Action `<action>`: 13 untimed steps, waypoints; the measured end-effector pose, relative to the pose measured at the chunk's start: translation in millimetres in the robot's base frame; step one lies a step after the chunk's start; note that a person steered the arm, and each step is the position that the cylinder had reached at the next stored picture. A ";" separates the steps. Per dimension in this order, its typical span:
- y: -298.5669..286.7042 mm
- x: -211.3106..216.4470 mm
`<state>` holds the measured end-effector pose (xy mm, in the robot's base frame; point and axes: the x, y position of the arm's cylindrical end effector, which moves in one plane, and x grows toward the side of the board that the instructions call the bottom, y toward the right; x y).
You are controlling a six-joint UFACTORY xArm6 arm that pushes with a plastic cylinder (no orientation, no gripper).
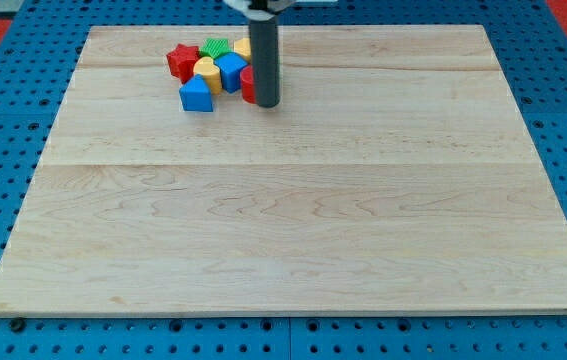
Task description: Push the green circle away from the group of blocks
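The green block (217,47), shape unclear though ridged on top, lies flat at the cluster's 12 o'clock edge, touching the red star-shaped block (181,60) and yellow block (206,69).

Pale, matt wooden board (293,220) with visible grain; blue pegboard (3,150) surrounds it.

cluster: seven small blocks bunched near the top-left of the pale wooden board (293,220)
red star-shaped block (180,60): leftmost
green angular block (217,47): topmost
yellow blocks (206,69): one top right, one centre
blue cube-like block (231,70): right of it
blue triangular block (196,95): bottommost
red block (248,85): rightmost, touching my tip (267,103)
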<state>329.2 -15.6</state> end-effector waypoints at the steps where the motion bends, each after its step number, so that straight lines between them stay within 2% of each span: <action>1: 10.4 -29.6; 3: 65.9 -46.0; 4: 60.0 -117.8; 5: -18.1 -111.2; 6: 11.8 -70.6; 8: 55.1 -44.4; 9: 98.1 -38.7; 12: 101.8 -48.1; 13: 115.9 -31.2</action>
<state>298.0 100.4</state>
